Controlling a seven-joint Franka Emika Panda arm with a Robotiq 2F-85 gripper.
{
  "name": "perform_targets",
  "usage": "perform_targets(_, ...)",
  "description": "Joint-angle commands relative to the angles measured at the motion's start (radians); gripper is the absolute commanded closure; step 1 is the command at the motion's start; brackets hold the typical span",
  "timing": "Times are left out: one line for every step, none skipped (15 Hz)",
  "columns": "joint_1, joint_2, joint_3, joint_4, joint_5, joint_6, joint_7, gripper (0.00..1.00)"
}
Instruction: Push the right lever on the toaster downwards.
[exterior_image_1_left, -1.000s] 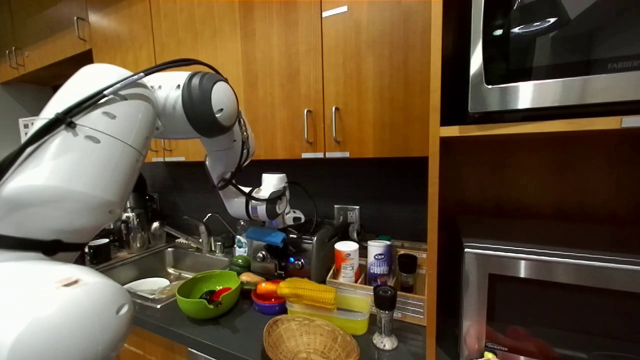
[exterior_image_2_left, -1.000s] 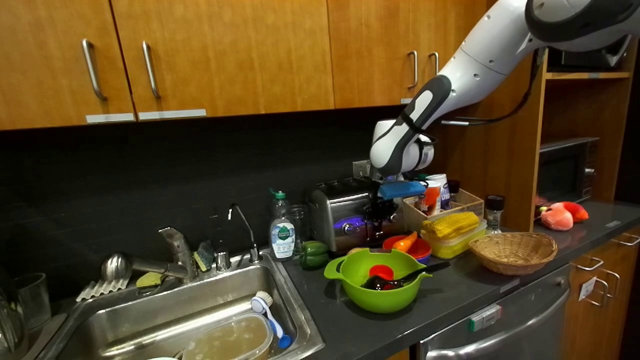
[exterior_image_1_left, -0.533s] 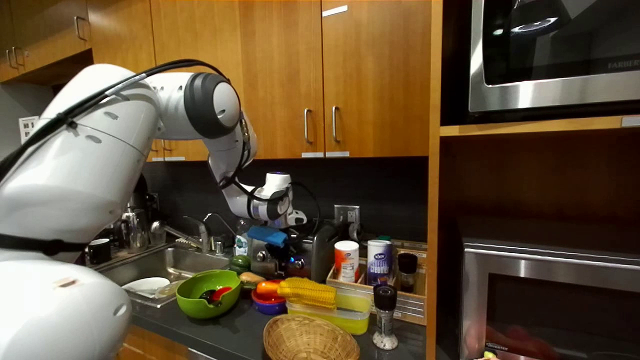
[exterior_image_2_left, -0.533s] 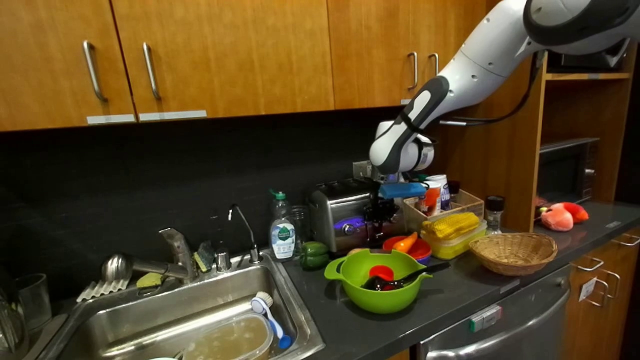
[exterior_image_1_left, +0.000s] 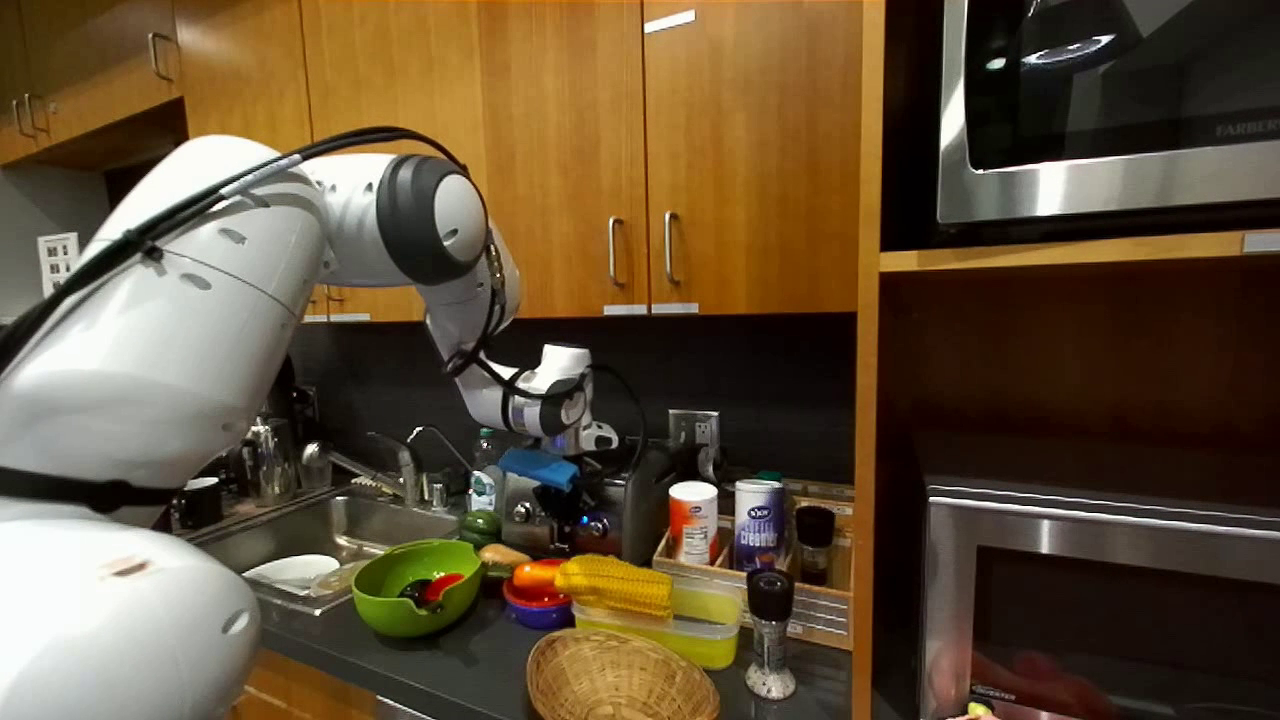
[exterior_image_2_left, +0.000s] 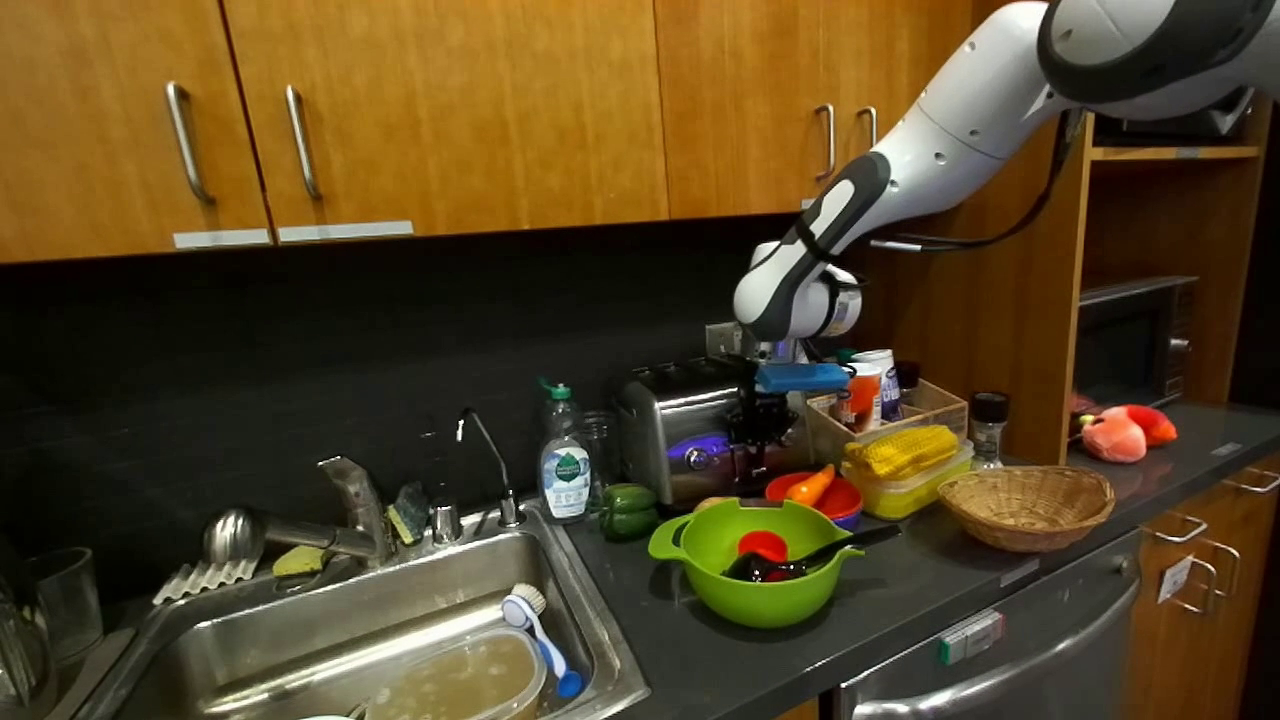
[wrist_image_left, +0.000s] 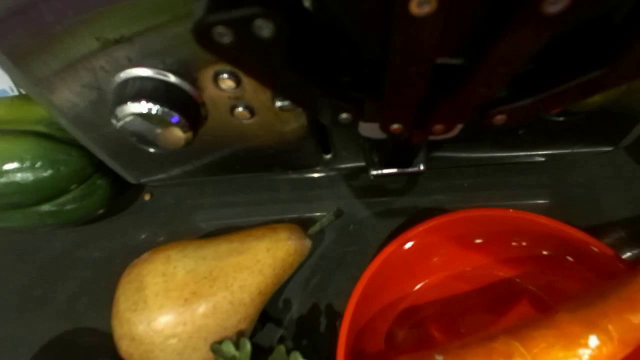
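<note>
The silver metal toaster (exterior_image_2_left: 660, 435) stands against the back wall in both exterior views. My gripper (exterior_image_2_left: 757, 440) is shut in front of it, between its two knobs. In the wrist view the dark gripper (wrist_image_left: 412, 137) comes in from the top and covers the toaster's right half. Right below its closed fingertips juts a small dark tab with a bright edge, which looks like the right lever (wrist_image_left: 397, 171), low on the front. Whether the fingertips touch it I cannot tell. To the left shows a chrome knob (wrist_image_left: 150, 112). Nothing is held.
In front of the toaster lie a pear (wrist_image_left: 195, 295) and a red bowl (wrist_image_left: 425, 240) with an orange vegetable. A green pepper (exterior_image_2_left: 628, 510) and soap bottle (exterior_image_2_left: 566, 470) stand to its left. The green bowl (exterior_image_2_left: 765, 600) and wooden caddy (exterior_image_2_left: 935, 405) are near.
The arm has lowered slightly at its upper joints, but the fingertips have stayed in place at the toaster's front. The gripper stays shut there. Toaster and surrounding objects stand unchanged.
</note>
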Motion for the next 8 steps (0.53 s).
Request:
perform_targets(-0.007,0.148,-0.010,0.074,0.003,0.000,-0.013,1.00)
perform_targets(-0.007,0.152,-0.011,0.081,0.003,-0.008,-0.011,1.00)
perform_targets(-0.006,0.158,-0.012,0.090,0.002,-0.017,-0.010,1.00)
perform_targets(-0.005,0.159,-0.014,0.093,0.000,-0.025,-0.007,1.00)
perform_targets(-0.004,0.162,-0.014,0.101,-0.001,-0.032,-0.006,1.00)
perform_targets(-0.002,0.160,-0.016,0.101,-0.004,-0.038,-0.003,1.00)
perform_targets(-0.001,0.160,-0.016,0.105,-0.005,-0.043,-0.002,1.00)
perform_targets(0.000,0.157,-0.017,0.109,-0.008,-0.044,-0.003,1.00)
